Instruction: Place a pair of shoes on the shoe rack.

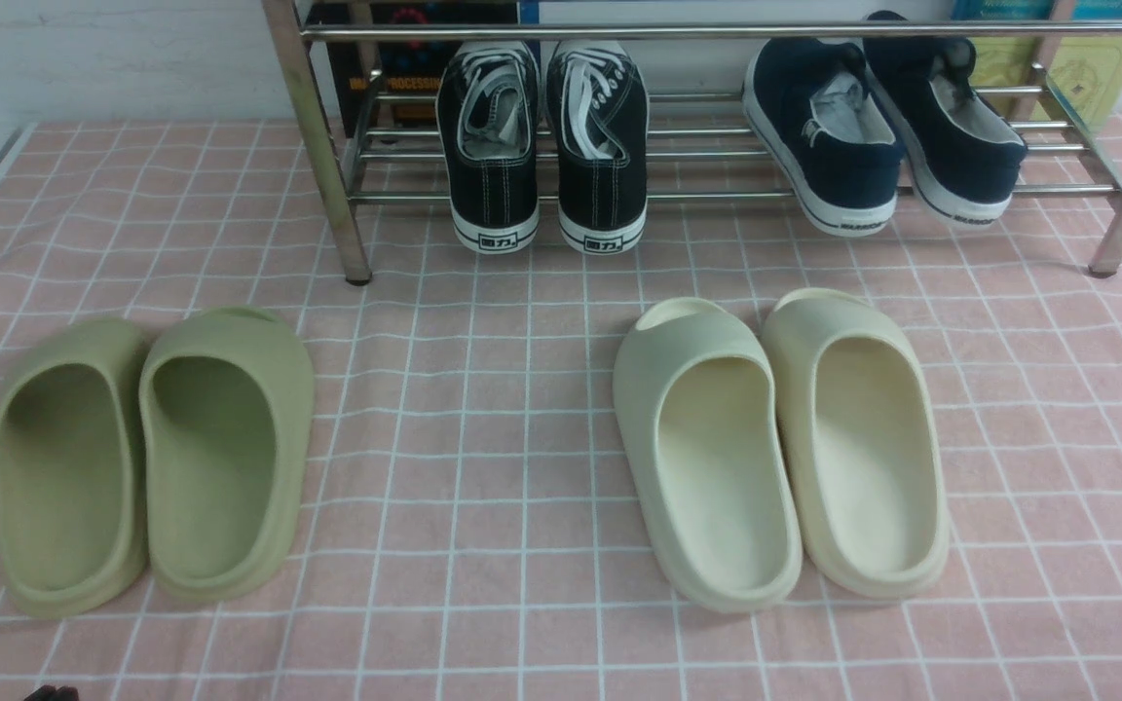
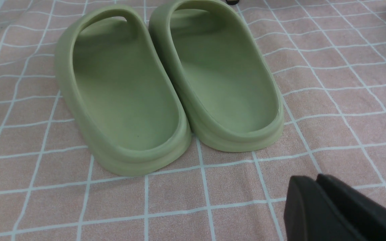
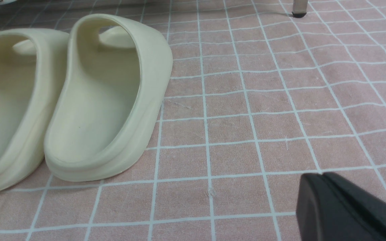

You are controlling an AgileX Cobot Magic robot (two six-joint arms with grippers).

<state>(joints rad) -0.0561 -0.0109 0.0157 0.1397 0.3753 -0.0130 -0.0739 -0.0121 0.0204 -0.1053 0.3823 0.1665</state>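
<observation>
Both black sneakers sit side by side on the shoe rack, heels outward, beside 2 navy slip-ons; placement looks complete. Left gripper and right gripper hang low, fingers pressed together, holding nothing.
</observation>
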